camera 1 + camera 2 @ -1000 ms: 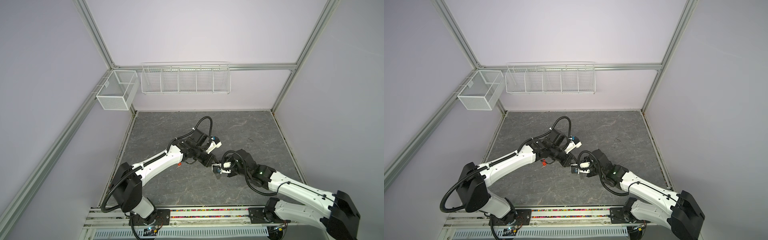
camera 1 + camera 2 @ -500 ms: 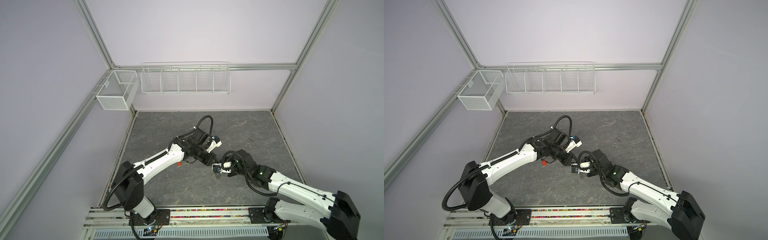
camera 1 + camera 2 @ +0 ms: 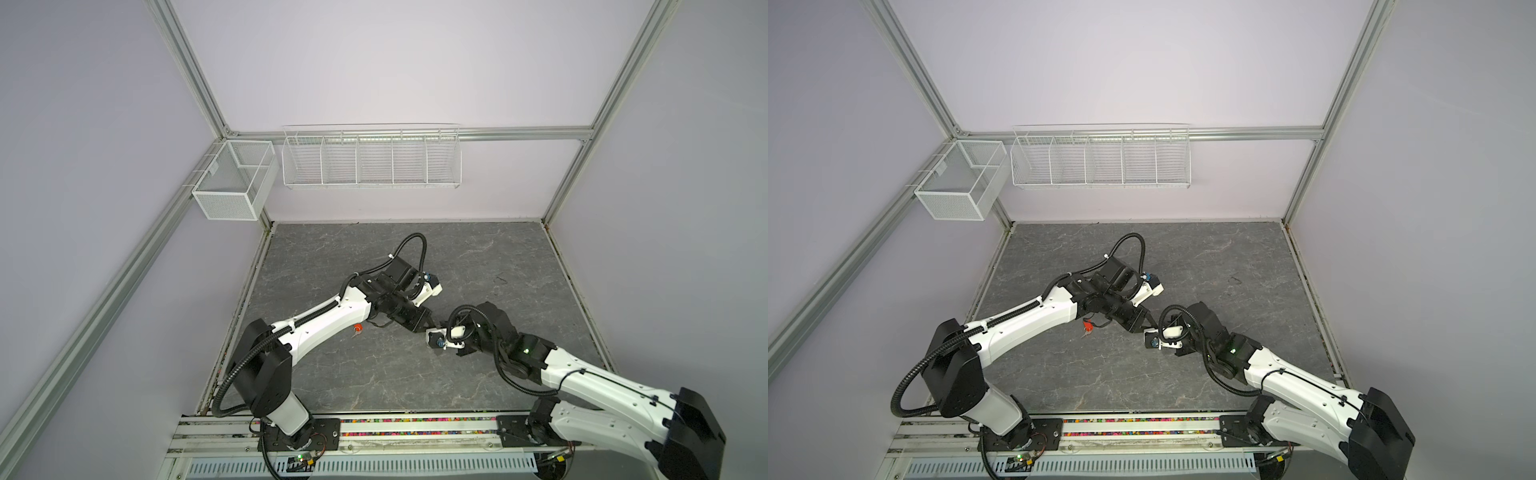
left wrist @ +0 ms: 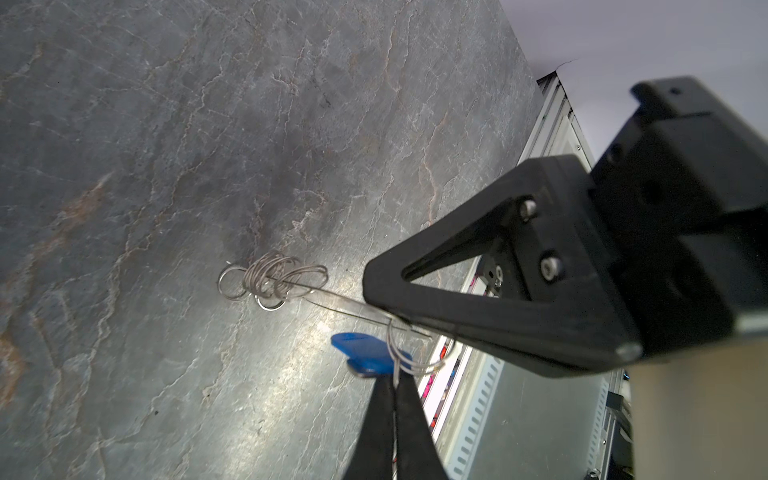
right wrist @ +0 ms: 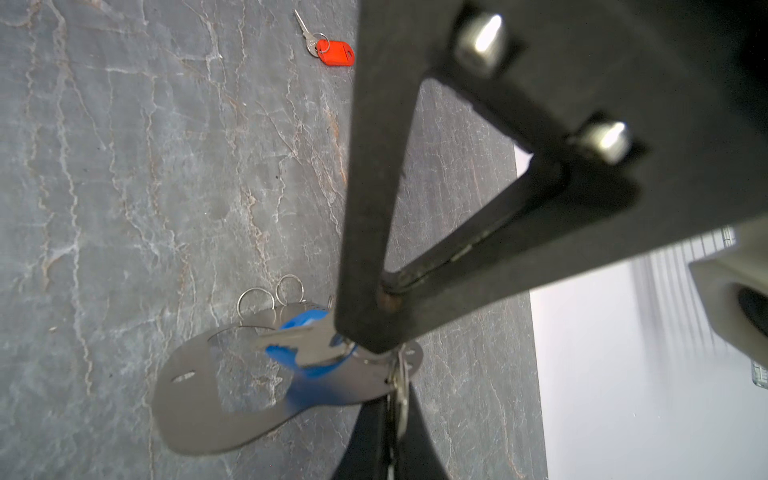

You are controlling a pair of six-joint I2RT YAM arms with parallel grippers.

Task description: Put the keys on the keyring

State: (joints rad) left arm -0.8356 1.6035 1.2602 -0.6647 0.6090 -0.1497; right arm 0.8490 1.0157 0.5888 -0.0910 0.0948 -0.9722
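The keyring (image 5: 199, 415), a flat grey plate with an oval cut-out and silver rings (image 4: 270, 282) along one edge, hangs well above the table. My right gripper (image 5: 395, 395) is shut on its end, at a ring. My left gripper (image 4: 394, 376) is shut on the blue-tagged key (image 5: 303, 332), which lies against the plate. The blue tag (image 4: 361, 353) shows beside the left fingertips. Both grippers meet at mid-table in both top views (image 3: 432, 327) (image 3: 1152, 327). The orange-red-tagged key (image 5: 332, 52) lies loose on the table (image 3: 356, 328) beside the left arm.
Two white wire baskets (image 3: 370, 158) (image 3: 235, 185) hang on the back and left walls. A small dark scrap (image 3: 498, 279) lies on the grey stone-pattern table (image 3: 374, 374) toward the back right. The arms' mounting rail (image 3: 415, 428) runs along the front edge.
The left arm has shifted slightly. Both grippers stay shut and close together at the same spot.
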